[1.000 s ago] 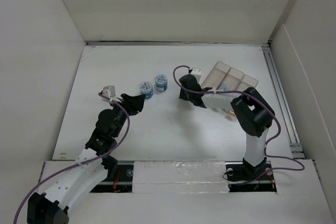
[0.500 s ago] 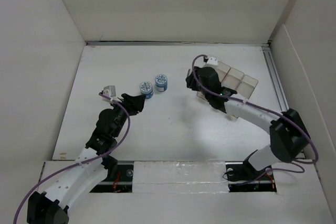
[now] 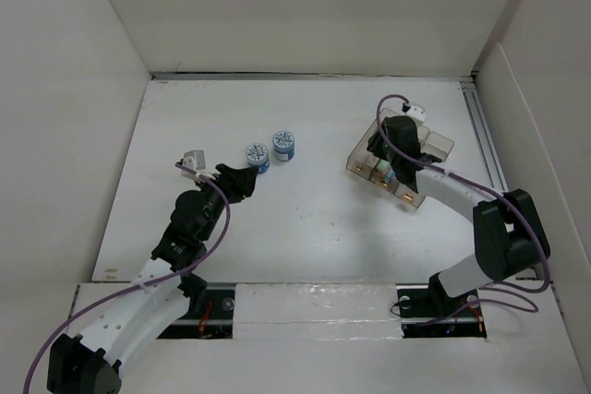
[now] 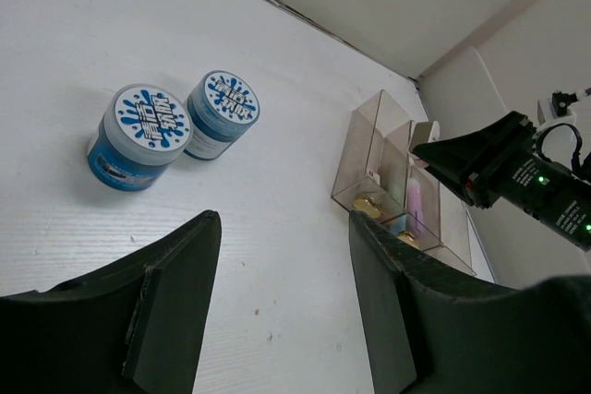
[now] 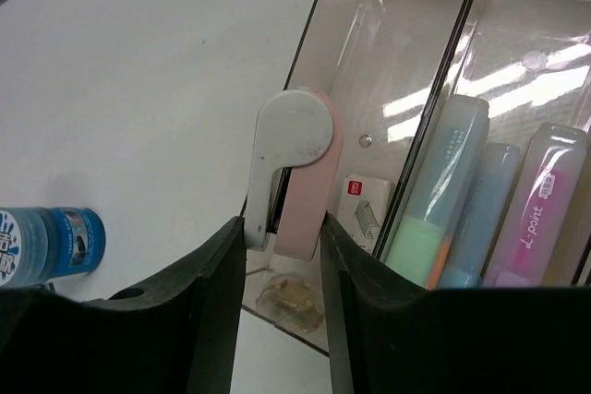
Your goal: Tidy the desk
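White matte desk (image 3: 305,223) fills mid-frame. Lower left, the left gripper (image 3: 242,180) gapes empty near two blue round plastic jars (image 3: 257,156); centre right, the right gripper (image 5: 282,228) pinches a pink-and-white plastic piece (image 5: 295,149) at the rim of a clear three-compartment tray (image 3: 357,161).

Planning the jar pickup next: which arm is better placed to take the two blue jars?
Left. The left hand is open and empty, close to the blue jars. The right hand is shut on a pink-and-white item at the clear tray, across the desk from them.
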Controlling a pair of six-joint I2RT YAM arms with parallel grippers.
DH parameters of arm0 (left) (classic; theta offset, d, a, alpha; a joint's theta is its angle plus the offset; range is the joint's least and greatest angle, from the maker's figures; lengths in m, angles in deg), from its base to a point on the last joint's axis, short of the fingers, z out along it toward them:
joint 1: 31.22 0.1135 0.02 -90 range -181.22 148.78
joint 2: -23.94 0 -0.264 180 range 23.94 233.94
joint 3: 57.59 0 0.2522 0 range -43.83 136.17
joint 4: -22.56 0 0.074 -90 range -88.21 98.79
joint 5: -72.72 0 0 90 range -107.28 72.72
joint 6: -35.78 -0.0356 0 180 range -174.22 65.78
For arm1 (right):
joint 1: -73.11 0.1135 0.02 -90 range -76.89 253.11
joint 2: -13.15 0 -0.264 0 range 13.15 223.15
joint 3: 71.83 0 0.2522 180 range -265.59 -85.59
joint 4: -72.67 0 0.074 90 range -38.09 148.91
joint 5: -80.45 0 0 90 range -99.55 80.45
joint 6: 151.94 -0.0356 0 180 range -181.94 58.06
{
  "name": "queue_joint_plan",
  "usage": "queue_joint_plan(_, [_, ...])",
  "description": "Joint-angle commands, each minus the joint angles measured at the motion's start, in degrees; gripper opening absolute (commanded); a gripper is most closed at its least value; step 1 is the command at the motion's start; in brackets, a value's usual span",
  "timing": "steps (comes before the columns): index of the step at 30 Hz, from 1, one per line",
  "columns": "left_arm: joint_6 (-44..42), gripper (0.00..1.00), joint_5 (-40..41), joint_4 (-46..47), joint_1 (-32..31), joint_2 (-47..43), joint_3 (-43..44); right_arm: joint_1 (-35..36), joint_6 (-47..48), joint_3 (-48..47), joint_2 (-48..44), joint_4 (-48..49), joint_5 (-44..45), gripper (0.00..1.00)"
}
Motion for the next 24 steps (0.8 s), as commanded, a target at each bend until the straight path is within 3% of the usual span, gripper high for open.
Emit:
queue_joint_plan(1, [-0.8, 0.53, 0.0, 2.5, -0.2, -0.6, 2.7, -0.6, -1.0, -1.2, -0.1, 2.8, -1.9, 0.22])
queue_joint_plan(4, [-0.8, 0.53, -0.2, 3.0, -0.2, -1.2, 2.2, -1.1, -1.3, -1.6, 0.5, 2.4, -2.3, 0.37])
queue_joint_plan(5, [-0.7, 0.53, -0.1, 2.9, -0.2, -1.0, 2.2, -1.2, -1.3, -1.6, 0.7, 2.5, -2.3, 0.51])
queue_joint_plan(9, [-0.7, 0.53, -0.5, 2.8, -0.2, -0.9, 2.6, -1.2, -1.5, -1.2, -0.5, 1.9, -2.2, 0.74])
queue_joint_plan(12, [-0.7, 0.54, -0.4, 2.7, -0.2, -0.9, 2.5, 0.2, -0.2, -1.1, -2.4, 2.4, -1.4, 0.78])
queue_joint_plan(14, [-0.6, 0.54, -0.7, 2.7, -0.2, -1.1, 2.5, 3.1, 1.5, -1.3, -3.5, 3.6, -1.3, 0.60])
queue_joint_plan(15, [-0.6, 0.54, -0.4, 3.2, -0.2, -1.1, 2.1, 5.6, 3.8, -2.6, -3.5, 4.1, -1.0, 0.27])
queue_joint_plan(16, [-0.6, 0.54, -0.4, 3.2, -0.2, -1.1, 2.0, 5.6, 3.8, -2.7, -3.5, 4.1, -1.0, 0.27])
queue_joint_plan(17, [-0.5, 0.54, -0.3, 3.2, -0.2, -1.2, 2.0, 8.2, 4.7, -3.3, -2.4, 4.3, -1.6, 0.14])
queue_joint_plan(18, [-0.5, 0.54, -0.3, 3.1, -0.2, -1.0, 2.1, 9.5, 7.6, -4.3, -1.4, 4.8, -2.9, 0.08])
queue_joint_plan(19, [-0.5, 0.54, -0.4, 2.8, -0.2, -1.1, 2.3, 10.6, 9.0, -5.2, 0.0, 5.2, -4.1, 0.08])
queue_joint_plan(20, [-0.5, 0.54, -0.4, 2.8, -0.2, -1.2, 2.3, 12.8, 10.1, -8.3, 3.4, 3.5, -5.9, 0.11])
queue_joint_plan(24, [-0.7, 0.54, 0.3, 2.8, -0.2, -1.5, 2.1, 17.4, 12.3, -16.3, 13.4, -2.4, -7.0, 0.63])
